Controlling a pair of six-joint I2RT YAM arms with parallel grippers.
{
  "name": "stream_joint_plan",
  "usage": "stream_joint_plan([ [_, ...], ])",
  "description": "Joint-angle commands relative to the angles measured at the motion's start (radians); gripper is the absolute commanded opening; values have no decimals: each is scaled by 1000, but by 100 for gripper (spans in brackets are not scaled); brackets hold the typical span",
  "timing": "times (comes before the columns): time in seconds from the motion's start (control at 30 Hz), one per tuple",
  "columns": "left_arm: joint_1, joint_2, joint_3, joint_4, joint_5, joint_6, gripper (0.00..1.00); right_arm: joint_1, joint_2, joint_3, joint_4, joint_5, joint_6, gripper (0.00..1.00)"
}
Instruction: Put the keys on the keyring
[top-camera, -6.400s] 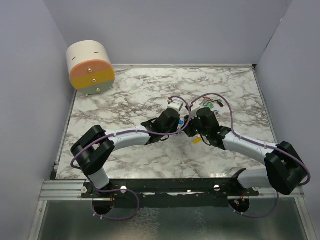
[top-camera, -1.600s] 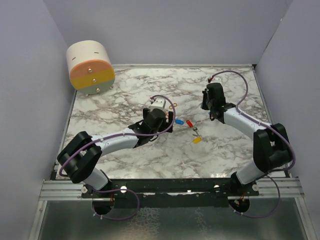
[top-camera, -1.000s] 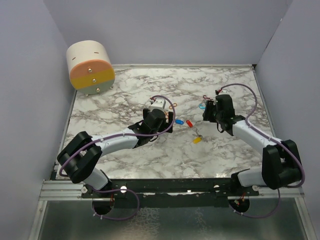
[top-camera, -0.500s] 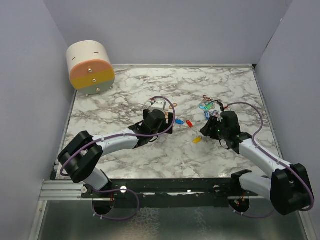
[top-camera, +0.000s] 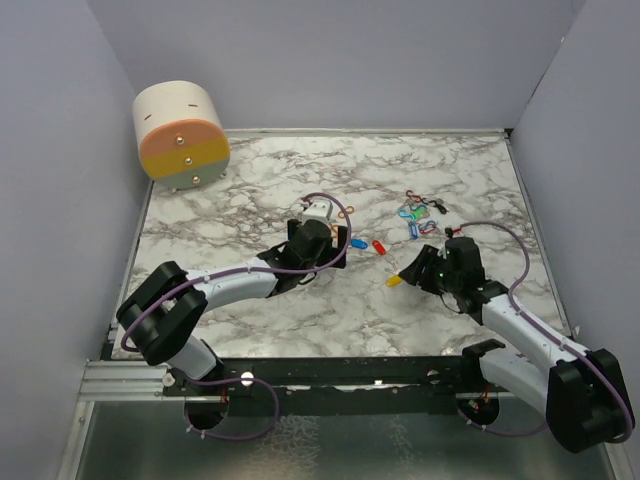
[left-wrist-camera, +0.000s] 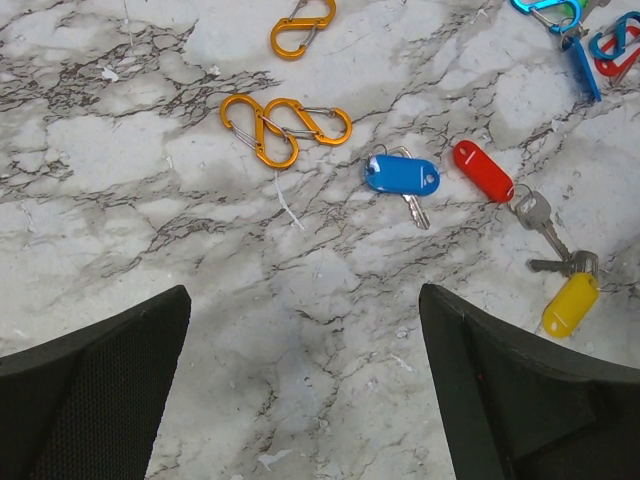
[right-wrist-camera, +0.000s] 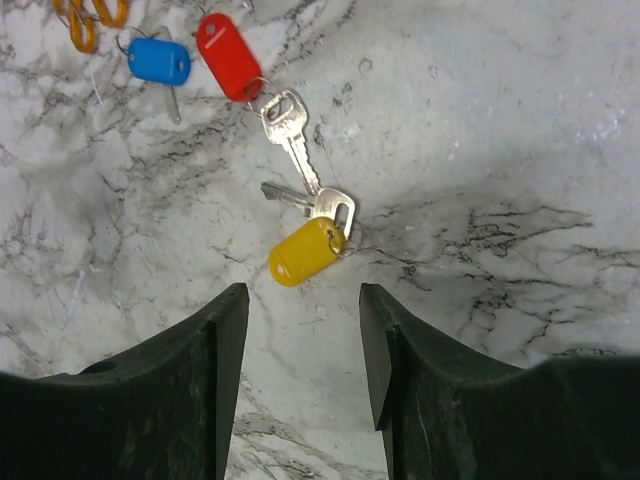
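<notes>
Blue-tagged key (left-wrist-camera: 402, 174), red-tagged key (left-wrist-camera: 483, 170) and yellow-tagged key (left-wrist-camera: 570, 305) lie flat; a loose row

Ahead of your right gripper (right-wrist-camera: 303, 310), the keys (right-wrist-camera: 292, 128) are bare shiny metal with glossy plastic tags (right-wrist-camera: 303, 253); the tabletop (right-wrist-camera: 500, 120) looks like smooth marble.

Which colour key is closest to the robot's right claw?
The yellow-tagged key, just ahead of the open right gripper; the red key and blue key lie farther off.
</notes>
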Motion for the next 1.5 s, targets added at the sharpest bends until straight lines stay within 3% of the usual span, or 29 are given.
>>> stream_joint_plan([
  [0.0, 5, -3, -23, 21, 13, 2, 99, 4, -6, -38, 33, -37, 39, 48],
  [0.73, 4, -34, -38, 16, 2, 9, 99, 4, 94, -63, 140, -39, 73, 47],
  [1.47, 6, -44, -36, 6, -5, 21, 99, 4, 197, -43, 200, 40, 109, 37],
])
